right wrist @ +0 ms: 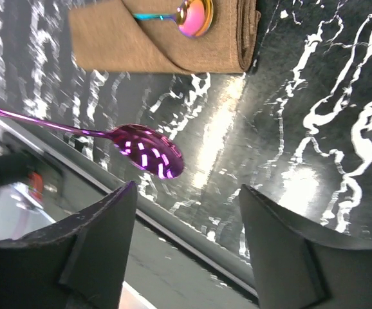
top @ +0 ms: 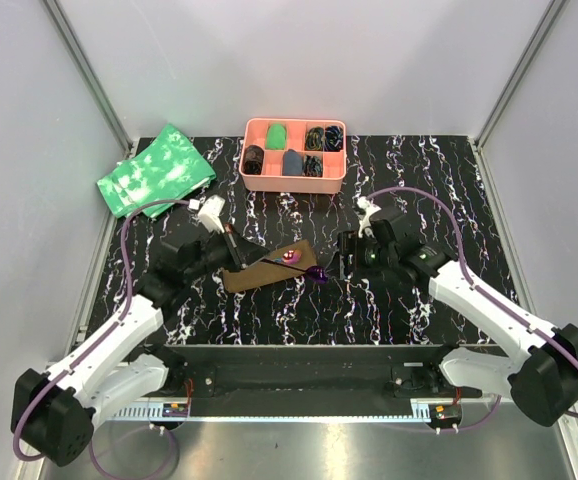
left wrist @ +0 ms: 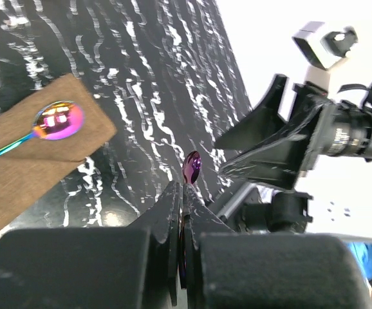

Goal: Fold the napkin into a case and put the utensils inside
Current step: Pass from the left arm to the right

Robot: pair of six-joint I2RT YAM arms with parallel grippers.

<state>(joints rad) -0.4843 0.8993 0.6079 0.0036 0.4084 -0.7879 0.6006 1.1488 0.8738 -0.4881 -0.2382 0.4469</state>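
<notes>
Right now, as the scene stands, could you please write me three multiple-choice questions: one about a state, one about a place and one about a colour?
1. How is the left gripper?
A. wide open
B. shut on the purple spoon
C. shut on nothing

2. Where does the spoon with the pink-red bowl lie?
A. on top of the brown case
B. under it
C. far away from it

3. What colour is the tray at the back?
A. blue
B. white
C. pink

Answers:
1 B: the left wrist view shows the fingers pressed together on the spoon's stem.
2 A: its bowl rests on the folded cloth.
3 C: its walls are pink in the top view.
</notes>
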